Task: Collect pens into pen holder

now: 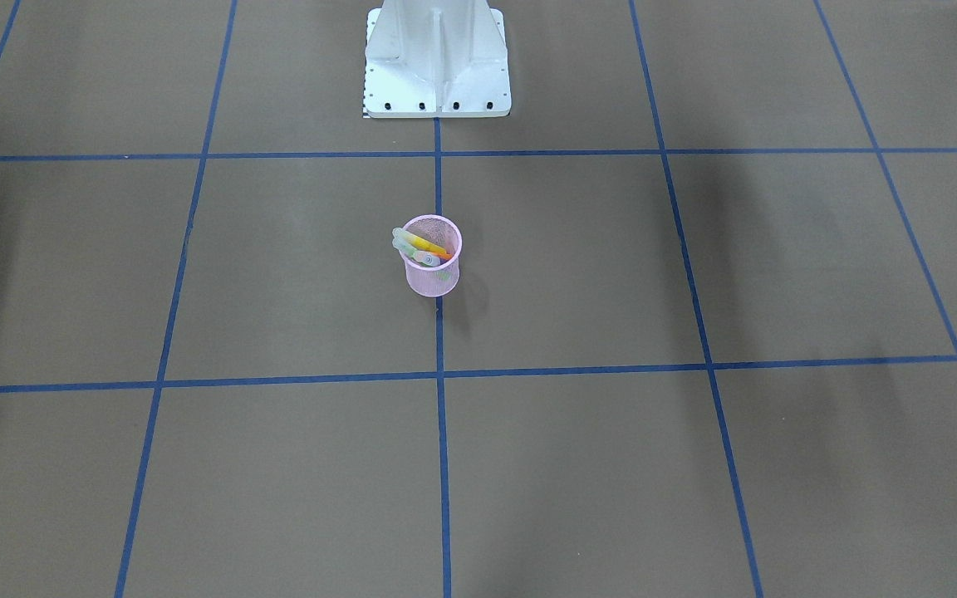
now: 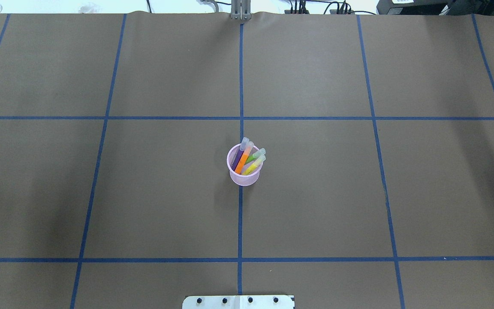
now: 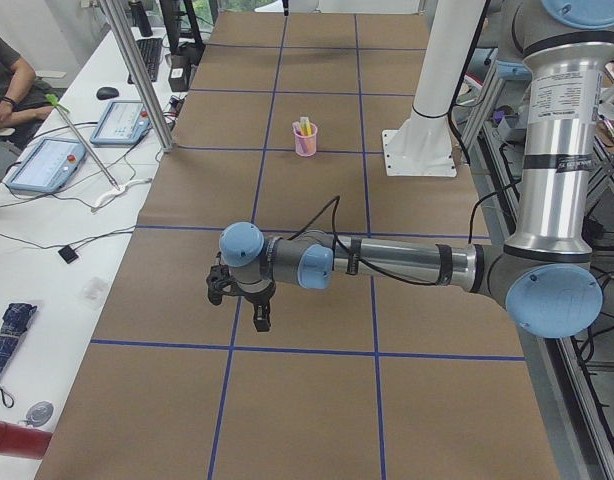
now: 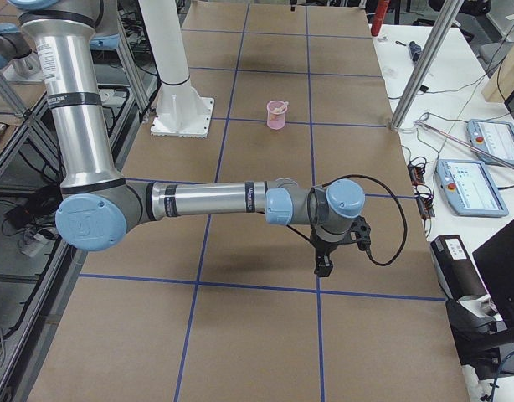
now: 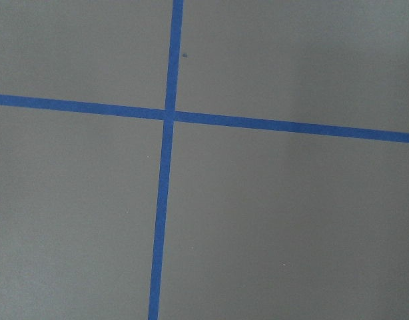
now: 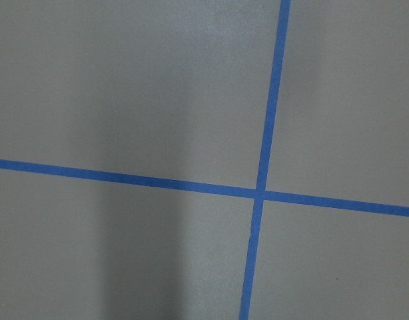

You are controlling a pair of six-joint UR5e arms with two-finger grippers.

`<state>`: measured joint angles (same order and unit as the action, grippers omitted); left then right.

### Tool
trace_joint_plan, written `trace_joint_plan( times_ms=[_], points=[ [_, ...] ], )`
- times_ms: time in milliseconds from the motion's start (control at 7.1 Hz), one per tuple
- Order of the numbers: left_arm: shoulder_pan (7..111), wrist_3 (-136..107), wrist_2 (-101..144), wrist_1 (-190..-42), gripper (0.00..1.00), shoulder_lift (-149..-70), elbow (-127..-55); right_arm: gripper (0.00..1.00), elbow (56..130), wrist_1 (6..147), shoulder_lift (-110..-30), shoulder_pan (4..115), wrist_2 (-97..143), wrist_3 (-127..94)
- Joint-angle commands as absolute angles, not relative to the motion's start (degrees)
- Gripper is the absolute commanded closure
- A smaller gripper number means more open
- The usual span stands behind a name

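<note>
The pink mesh pen holder [image 2: 243, 178] stands upright at the table's middle, on a blue tape line. The purple pen [image 2: 237, 158], orange pen [image 2: 243, 160], green pen [image 2: 256, 154] and yellow pen [image 2: 254, 165] all stand in it, pale caps up and leaning over the rim. The holder also shows in the front view [image 1: 433, 278]. My left gripper [image 3: 259, 318] hangs far from the cup, seen mainly in the exterior left view. My right gripper [image 4: 323, 266] is likewise far off, seen mainly in the exterior right view. Both are open.
Brown paper with a blue tape grid [image 2: 240, 223] covers the table. The white robot base [image 1: 437, 62] stands behind the cup. Control tablets [image 4: 483, 163] and cables lie on side benches. Both wrist views show only paper and tape [image 5: 166, 115].
</note>
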<state>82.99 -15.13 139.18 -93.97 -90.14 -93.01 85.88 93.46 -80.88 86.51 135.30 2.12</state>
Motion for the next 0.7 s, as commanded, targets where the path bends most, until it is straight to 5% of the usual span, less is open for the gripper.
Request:
trace_joint_plan(
  times_ms=[0, 563],
  points=[
    [85.8, -15.1, 139.6, -93.7, 0.00, -90.3, -93.3, 0.00, 86.6, 93.3, -81.5, 86.7, 135.3, 1.9],
    [86.0, -15.2, 137.1, -94.7, 0.00, -83.9, -96.7, 0.00, 86.7, 91.6, -84.5, 86.7, 134.8, 1.4]
  ],
)
